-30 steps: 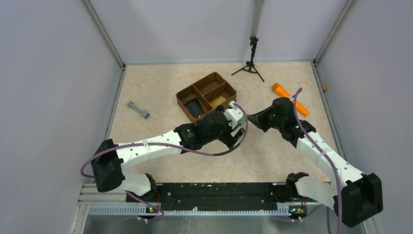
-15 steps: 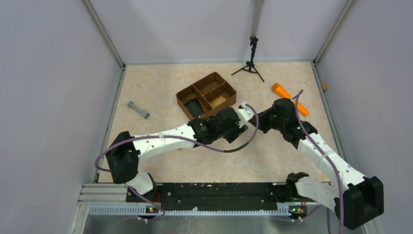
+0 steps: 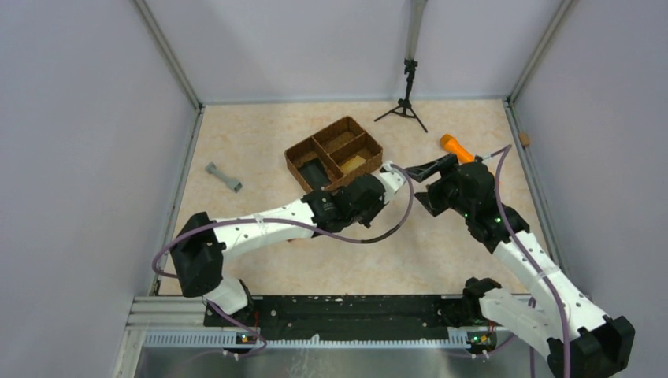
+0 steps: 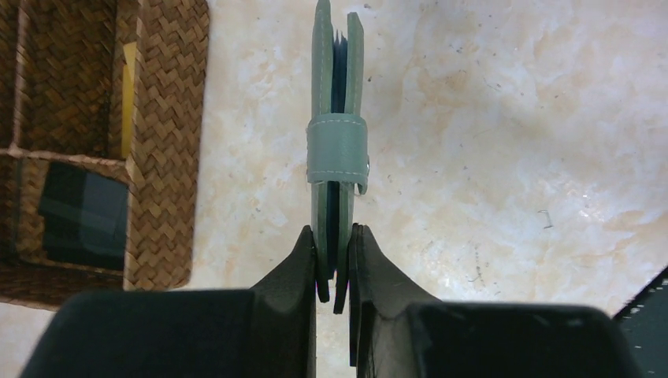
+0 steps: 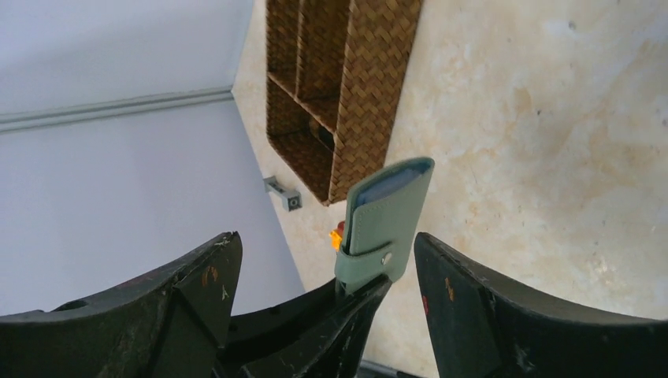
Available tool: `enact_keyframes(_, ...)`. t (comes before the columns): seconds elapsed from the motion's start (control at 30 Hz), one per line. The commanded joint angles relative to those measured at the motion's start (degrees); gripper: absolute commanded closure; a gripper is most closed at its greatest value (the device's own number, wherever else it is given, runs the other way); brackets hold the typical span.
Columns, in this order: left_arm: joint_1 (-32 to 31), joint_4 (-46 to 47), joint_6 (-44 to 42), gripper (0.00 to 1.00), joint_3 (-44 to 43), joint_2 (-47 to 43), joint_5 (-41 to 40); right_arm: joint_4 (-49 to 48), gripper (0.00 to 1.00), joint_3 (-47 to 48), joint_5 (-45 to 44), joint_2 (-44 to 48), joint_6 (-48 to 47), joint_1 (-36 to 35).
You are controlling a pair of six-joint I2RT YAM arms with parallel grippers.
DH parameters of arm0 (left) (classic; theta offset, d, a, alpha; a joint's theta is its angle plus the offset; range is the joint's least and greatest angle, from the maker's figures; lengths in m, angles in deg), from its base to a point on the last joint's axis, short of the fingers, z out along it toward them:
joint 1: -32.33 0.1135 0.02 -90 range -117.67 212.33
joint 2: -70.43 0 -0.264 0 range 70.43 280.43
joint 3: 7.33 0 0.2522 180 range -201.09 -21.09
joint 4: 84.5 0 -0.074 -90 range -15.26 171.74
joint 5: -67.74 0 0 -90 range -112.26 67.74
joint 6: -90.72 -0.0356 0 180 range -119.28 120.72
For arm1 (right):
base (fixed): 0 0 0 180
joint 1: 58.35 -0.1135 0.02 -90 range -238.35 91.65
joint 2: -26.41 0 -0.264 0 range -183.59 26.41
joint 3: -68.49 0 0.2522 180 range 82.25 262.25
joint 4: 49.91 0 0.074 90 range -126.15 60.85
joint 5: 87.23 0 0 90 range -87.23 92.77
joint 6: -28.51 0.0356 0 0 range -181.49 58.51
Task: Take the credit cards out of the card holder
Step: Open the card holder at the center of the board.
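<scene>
The card holder [image 4: 337,118] is a grey-green wallet, folded shut with its tab snapped over the edge, held on edge above the table. My left gripper [image 4: 335,236] is shut on its near end, and dark blue inner leaves show between the covers. The right wrist view has the card holder [image 5: 386,220] standing up out of the left gripper's black fingers. My right gripper [image 5: 327,244] is open, its fingers wide to either side of the holder and not touching it. The credit cards are hidden inside the holder. From above, both grippers [image 3: 391,179] [image 3: 423,185] meet just right of the basket.
A brown woven three-part basket [image 3: 346,122] stands just left of the holder, with a black block [image 4: 83,213] and a yellowish piece [image 4: 128,94] inside. An orange object [image 3: 455,146] lies behind the right gripper. A grey piece [image 3: 224,177] lies far left and a small tripod [image 3: 407,98] at the back.
My left gripper has closed on the card holder. My right gripper, shut before, has opened, let go of the holder and moved up a little.
</scene>
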Motion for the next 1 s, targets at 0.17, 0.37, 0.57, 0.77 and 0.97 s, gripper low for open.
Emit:
enact_keyframes(0.17,10.57,13.94,19.22,1.0,10.14,-12.99,25.2,-19.77,0.19,-11.71,0.59,12.74,-22.27,-0.53)
enact_keyframes(0.37,14.9,31.94,33.41,1.0,21.32,-21.13,37.2,-34.97,0.09,-20.07,12.41,21.33,-26.49,-0.53)
enact_keyframes(0.57,15.81,49.91,46.86,1.0,28.43,-26.3,39.73,-46.9,0.07,-22.31,20.61,19.79,-18.47,-0.53)
enact_keyframes(0.77,15.82,64.98,57.82,0.98,32.24,-26.56,40.38,-58.25,0.09,-24.02,23.83,18.59,-11.57,-0.55)
enact_keyframes(0.97,15.77,75.23,62.97,0.98,32.22,-22.2,43.18,-59.42,0.17,-22.57,23.65,18.18,-10.5,-0.53)
